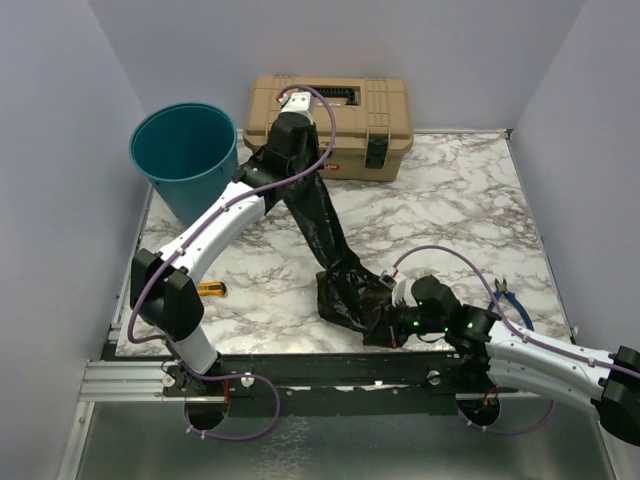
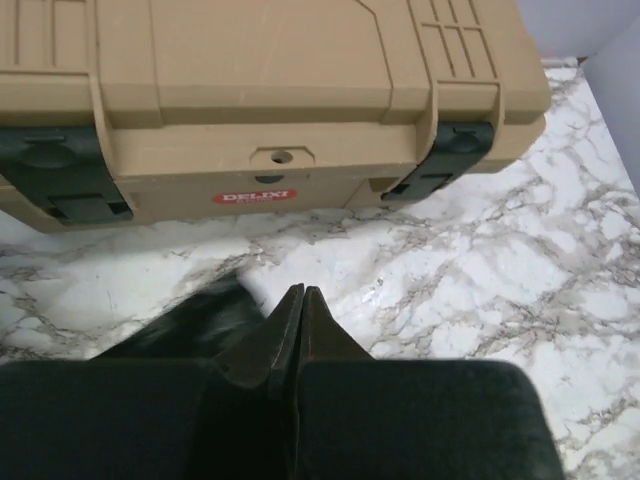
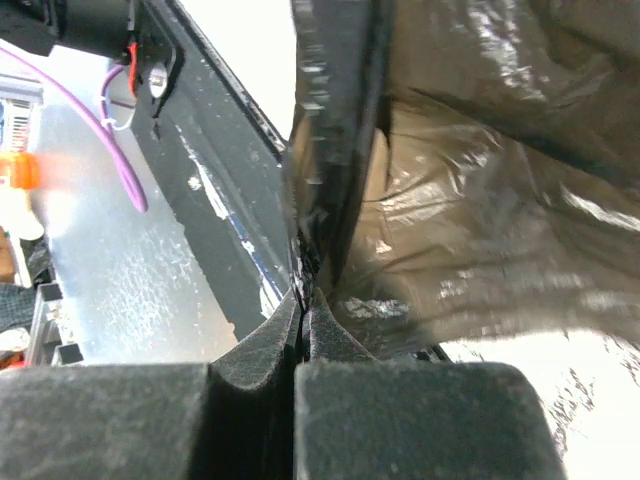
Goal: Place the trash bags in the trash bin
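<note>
**Black bag stretched between both grippers, bin still without it**

At the near edge of the white-and-grey marble-patterned table (image 1: pixel 450 210), the right gripper (image 3: pixel 300 300) has its padded fingers pressed together on a fold of the thin, glossy, crinkled black plastic trash bag (image 1: pixel 340 265). In the right wrist view the film rises straight out of the seam between the pads. The bag's lower end lies bunched on the tabletop just beside that gripper. To the left, near the left arm's lower link, lies a small yellow-and-black tool (image 1: pixel 212 290).

From the bunch the bag runs as a narrow strip up and away toward the far left, lifted off the marble. Its upper end meets the left gripper (image 2: pixel 300 297), whose fingers are closed tip to tip, with black film showing just beside them.

Farther left stands the round teal-blue plastic trash bin (image 1: pixel 195 195), upright, apart from the bag. At the far edge sits the tan rectangular plastic toolbox (image 1: pixel 385 110) with dark latches, lid down.
</note>
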{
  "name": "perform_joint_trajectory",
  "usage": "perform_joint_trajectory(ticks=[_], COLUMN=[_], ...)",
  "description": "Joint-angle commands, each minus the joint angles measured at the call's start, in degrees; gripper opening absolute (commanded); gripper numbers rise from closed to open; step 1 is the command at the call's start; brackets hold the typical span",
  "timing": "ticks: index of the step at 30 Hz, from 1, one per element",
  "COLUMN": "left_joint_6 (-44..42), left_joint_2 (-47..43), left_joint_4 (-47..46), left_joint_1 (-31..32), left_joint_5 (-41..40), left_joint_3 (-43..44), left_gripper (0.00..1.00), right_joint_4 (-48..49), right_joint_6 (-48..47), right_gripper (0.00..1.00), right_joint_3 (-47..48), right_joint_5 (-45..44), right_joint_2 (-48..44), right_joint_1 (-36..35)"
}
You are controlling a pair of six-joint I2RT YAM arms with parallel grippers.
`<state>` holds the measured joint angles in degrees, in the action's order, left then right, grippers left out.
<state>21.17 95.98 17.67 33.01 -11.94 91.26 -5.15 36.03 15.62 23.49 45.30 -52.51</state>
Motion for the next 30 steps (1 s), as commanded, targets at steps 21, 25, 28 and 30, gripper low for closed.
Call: perform_joint_trajectory(ticks=[21, 25, 28, 30], left_joint_6=[8.3, 12.3, 15.6, 17.3], left_joint_2=[-31.0, -34.1, -32.8, -31.3], left_joint_4=[-3.8, -4.4, -4.6, -4.9], left_joint_1=[0.7, 1.8, 4.7, 6.9], left_joint_5=[15.0, 22.1, 20.6, 18.8], left_joint_3=[-42.0, -47.3, -49.1, -49.5], left_gripper=[0.75, 0.74, 0.71, 0.69], right_joint_4=[8.1, 9.7, 10.6, 10.6], right_joint_6=[0.9, 0.9, 0.8, 0.5], right_gripper=[0.04, 0.04, 0.04, 0.04], right_joint_3=[2.3, 3.0, 3.3, 3.7], right_joint_5=[-2.3, -1.7, -1.0, -0.7], right_joint_2=[9.5, 11.9, 13.2, 13.8], right_joint_1=[-2.2, -2.2, -2.2, -2.2])
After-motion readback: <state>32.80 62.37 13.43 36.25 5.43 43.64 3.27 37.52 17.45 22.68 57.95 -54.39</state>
